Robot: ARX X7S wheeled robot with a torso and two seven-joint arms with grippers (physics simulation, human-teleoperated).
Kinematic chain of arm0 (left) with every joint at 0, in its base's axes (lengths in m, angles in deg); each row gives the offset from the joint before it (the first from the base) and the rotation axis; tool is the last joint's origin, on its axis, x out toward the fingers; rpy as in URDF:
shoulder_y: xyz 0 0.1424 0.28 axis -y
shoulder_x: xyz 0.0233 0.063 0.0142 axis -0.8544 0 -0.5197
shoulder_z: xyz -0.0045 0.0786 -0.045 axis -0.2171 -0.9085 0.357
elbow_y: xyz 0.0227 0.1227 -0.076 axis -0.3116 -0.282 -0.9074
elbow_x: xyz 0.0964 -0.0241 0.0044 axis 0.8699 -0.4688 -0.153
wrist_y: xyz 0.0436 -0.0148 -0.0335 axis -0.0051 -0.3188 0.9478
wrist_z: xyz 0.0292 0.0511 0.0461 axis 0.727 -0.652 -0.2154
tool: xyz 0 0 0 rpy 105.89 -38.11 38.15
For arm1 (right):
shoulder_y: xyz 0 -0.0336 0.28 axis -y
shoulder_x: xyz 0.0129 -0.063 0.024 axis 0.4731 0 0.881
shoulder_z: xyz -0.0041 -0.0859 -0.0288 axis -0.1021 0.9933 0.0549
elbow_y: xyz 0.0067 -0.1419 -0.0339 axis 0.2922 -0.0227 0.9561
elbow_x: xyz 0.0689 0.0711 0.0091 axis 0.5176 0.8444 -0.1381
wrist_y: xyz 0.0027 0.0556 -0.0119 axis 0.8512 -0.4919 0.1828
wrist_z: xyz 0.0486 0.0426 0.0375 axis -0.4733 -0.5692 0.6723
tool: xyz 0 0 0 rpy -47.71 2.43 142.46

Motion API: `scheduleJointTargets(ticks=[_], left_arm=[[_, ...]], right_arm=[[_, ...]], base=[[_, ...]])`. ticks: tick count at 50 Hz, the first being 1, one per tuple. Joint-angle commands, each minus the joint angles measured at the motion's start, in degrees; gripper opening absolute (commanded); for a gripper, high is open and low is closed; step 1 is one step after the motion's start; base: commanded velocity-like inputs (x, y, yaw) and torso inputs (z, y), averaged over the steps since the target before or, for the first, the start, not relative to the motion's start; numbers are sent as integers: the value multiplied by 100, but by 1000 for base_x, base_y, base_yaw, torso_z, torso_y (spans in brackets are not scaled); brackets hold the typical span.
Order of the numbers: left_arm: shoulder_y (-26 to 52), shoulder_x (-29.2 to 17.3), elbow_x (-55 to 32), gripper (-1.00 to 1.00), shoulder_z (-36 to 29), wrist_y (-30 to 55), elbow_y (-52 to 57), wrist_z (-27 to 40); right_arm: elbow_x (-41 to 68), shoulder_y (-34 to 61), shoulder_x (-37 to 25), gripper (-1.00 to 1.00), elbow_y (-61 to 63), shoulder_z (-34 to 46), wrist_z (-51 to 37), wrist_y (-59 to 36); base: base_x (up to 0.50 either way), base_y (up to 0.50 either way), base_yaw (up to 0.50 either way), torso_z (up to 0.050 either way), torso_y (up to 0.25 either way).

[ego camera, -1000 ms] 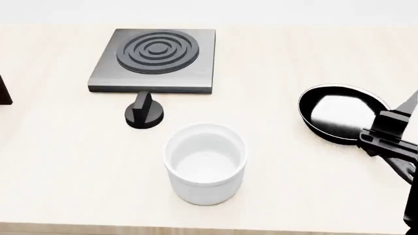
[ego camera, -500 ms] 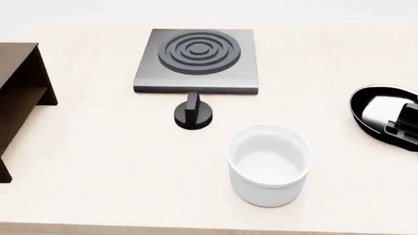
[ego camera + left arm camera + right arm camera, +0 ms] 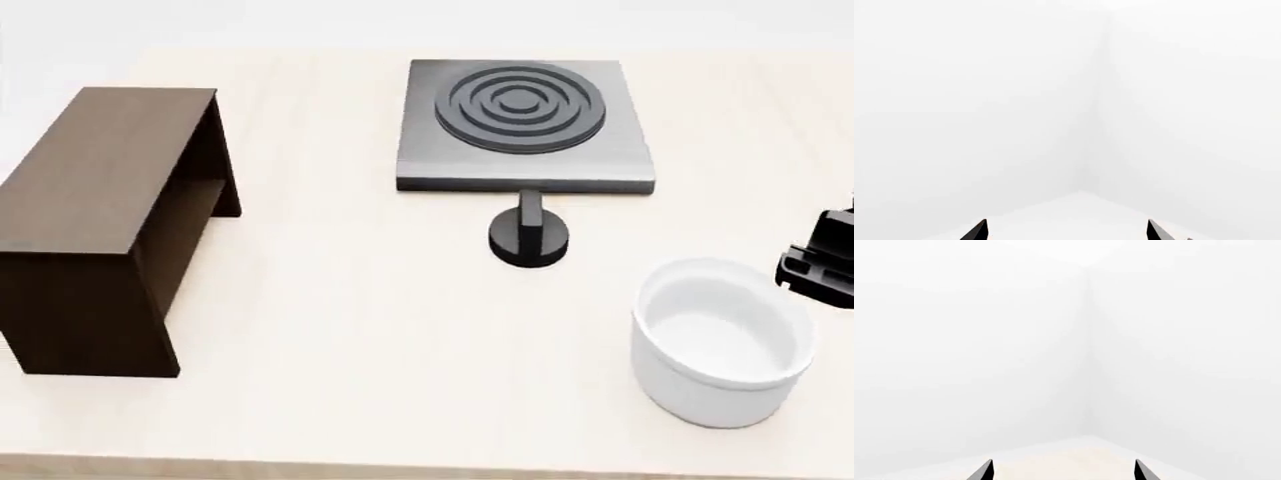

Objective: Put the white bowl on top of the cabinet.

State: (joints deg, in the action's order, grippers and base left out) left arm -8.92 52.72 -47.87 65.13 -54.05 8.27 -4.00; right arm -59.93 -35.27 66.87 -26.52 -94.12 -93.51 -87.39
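- The left tool (image 3: 1064, 231) shows only two dark fingertips set wide apart, released, with nothing between them; beyond them is blank white wall and a pale strip of floor or tabletop.
- The right tool (image 3: 1062, 470) looks the same in its own camera: two dark tips spread apart, empty, facing a white corner.
- In the head view a black piece of the right arm (image 3: 825, 262) pokes in at the right edge, just beside the far rim of the white bowl (image 3: 722, 340), but I cannot tell whether they touch.
- The white bowl stands upright and empty on the tabletop (image 3: 360, 330), near the front right.
- A black knob (image 3: 530, 236) sits between the bowl and the grey stove plate (image 3: 523, 126), close to the plate's front edge.
- The cabinet (image 3: 100, 215) stands well apart at the left, its wood-grain top bare, with open tabletop stretching between it and the bowl.
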Motion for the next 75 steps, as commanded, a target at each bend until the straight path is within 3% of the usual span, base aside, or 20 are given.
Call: scheduleJointTargets(ticks=[1,59,75], left_arm=[[0,-32,20,100,-19,9,-19,64],[-35,-129,-51,100,-137,-41,-40,205],[-46,-156,-83,100,-150,-68,-73,232]], right_arm=[[-33,-33,-32,100,-70,68,-5,147],[-13,-59,-140,100,-64,172,-105,127],[-16,-52,-130,100,-185,165,-187,127]], base=[[0,297,0,0,0],[0,296,0,0,0],[179,0,0,0,0]])
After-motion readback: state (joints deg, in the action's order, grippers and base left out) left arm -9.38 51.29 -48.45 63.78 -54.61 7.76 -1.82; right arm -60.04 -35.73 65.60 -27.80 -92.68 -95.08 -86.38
